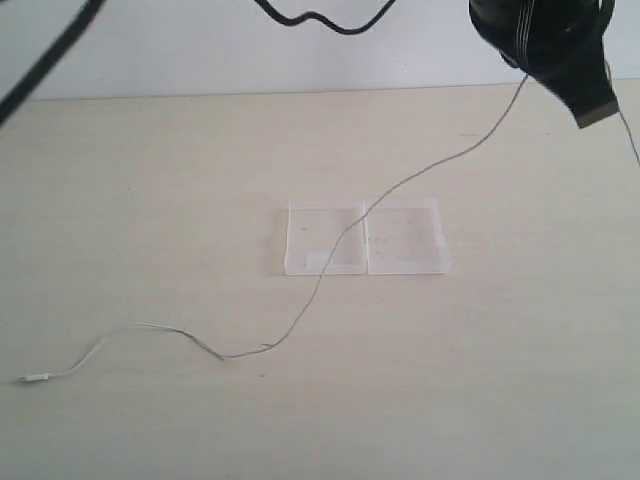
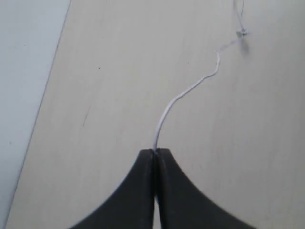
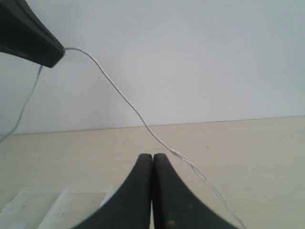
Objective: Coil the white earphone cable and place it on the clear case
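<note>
Pinching white earphone cable (image 2: 190,88) — left gripper (image 2: 155,151), right gripper (image 3: 152,156) closed alongside, clear case (image 1: 405,240) centred on table (image 1: 150,200).

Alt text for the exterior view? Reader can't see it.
A thin white earphone cable hangs from a black gripper at the top right. It crosses the open clear case in the middle of a pale table, then trails on the table to its plug end at the lower left.

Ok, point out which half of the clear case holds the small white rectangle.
The left half of the clear case in the exterior view: the white rectangle sits near its lower edge. The right half shows only bare plastic.
</note>
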Controlling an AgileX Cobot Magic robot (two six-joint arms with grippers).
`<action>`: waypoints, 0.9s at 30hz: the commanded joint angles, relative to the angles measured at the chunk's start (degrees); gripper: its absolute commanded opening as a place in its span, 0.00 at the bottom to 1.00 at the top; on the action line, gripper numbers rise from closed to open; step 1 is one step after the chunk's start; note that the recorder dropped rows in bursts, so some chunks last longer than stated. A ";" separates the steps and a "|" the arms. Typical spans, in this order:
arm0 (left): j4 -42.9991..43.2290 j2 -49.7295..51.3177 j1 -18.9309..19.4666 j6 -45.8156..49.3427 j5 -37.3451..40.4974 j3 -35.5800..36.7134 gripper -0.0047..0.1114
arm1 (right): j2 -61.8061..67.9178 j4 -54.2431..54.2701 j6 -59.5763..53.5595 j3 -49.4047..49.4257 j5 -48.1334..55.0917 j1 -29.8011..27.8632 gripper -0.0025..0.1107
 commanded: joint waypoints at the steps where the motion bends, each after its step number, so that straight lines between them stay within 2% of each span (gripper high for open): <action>1: -2.07 -4.11 -0.17 -1.22 1.18 0.16 0.04 | -0.41 -0.13 -0.44 0.27 -0.16 -0.34 0.02; 7: -4.57 -7.00 -0.44 -4.73 -5.13 1.81 0.04 | -0.41 -0.13 -0.44 0.27 -0.16 -0.34 0.02; 12: -6.28 -13.87 -1.17 -5.10 -24.92 17.36 0.04 | -0.41 -0.13 -0.44 0.27 -0.16 -0.34 0.02; 14: -7.40 -18.11 -1.17 -5.10 -34.77 26.66 0.04 | -0.41 -0.13 -0.44 0.27 -0.16 -0.34 0.02; 15: -8.87 -21.62 -1.17 -5.10 -42.04 32.56 0.04 | -0.41 -0.23 -0.44 0.27 -0.16 -0.34 0.02; 16: -8.81 -23.57 -1.17 -5.10 -45.42 35.78 0.04 | -0.41 -0.23 -0.44 0.27 -0.16 -0.34 0.02; 19: -9.05 -28.90 -1.06 -5.28 -51.92 43.17 0.04 | -0.41 -0.23 -0.44 0.27 -0.16 -0.34 0.02; 27: -9.41 -42.16 1.08 -6.64 -60.28 55.90 0.04 | -0.41 -0.23 -0.44 0.27 -0.16 -0.34 0.02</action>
